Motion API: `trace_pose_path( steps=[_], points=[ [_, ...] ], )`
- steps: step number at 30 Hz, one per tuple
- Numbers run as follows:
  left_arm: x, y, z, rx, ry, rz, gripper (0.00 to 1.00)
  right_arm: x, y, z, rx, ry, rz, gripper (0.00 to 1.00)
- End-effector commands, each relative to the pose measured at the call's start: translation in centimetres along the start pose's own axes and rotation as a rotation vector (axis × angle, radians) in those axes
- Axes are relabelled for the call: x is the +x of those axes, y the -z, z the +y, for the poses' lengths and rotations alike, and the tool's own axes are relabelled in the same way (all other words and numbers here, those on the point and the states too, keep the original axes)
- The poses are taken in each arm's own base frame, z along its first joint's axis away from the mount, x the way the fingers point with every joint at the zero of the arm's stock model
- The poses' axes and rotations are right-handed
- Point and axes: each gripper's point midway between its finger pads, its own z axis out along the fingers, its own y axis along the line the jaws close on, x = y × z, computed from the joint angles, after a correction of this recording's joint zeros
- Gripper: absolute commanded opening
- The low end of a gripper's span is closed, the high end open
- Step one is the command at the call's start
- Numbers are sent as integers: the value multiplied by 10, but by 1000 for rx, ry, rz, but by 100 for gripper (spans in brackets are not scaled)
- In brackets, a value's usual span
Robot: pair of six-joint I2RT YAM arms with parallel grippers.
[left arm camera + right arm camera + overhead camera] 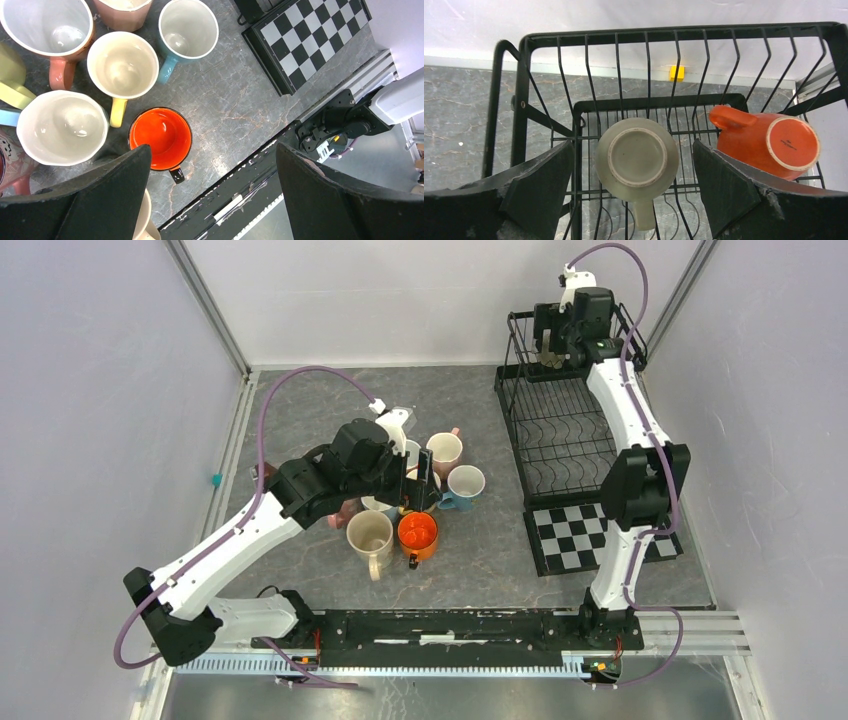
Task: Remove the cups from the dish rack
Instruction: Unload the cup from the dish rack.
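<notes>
Right gripper [633,150]: jaws wide, nothing held, hanging over the upper tier of the dish rack [523,104]. Left gripper [212,150]: likewise wide and empty, above the table.

Surface was a grey marbled tabletop [300,420], enclosed by pale walls. A black-and-white checkered mat [590,535] lay at the rack's near end.

Rack contents, from my right wrist: one grey-olive cup [637,159], upside down, and one orange cup [774,142] tipped over at the right, base showing.

On the table, upright, empty and bunched together: second orange cup [161,137], cream cup with a yellow handle [122,65], cup with a light blue handle [187,27], pink cup [47,30].

The grey-olive cup sat centred between my right fingers, untouched. The second orange cup lay partly under one of my left fingers [100,195].
</notes>
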Motion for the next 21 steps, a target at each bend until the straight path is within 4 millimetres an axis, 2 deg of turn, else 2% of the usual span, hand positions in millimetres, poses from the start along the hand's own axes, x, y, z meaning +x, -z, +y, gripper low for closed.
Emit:
trace_pose_path(
  steps=[1,15,21],
  points=[
    [-11,9,-5,19,-14,-37,100,-17,-1,-4,10,35,-48,93],
    [-5,14,2,-6,-2,-32,100,-3,-14,-7,14,69,-16,88],
    [-3,14,4,-16,2,-28,100,2,-17,-7,4,64,-9,83]
  ],
)
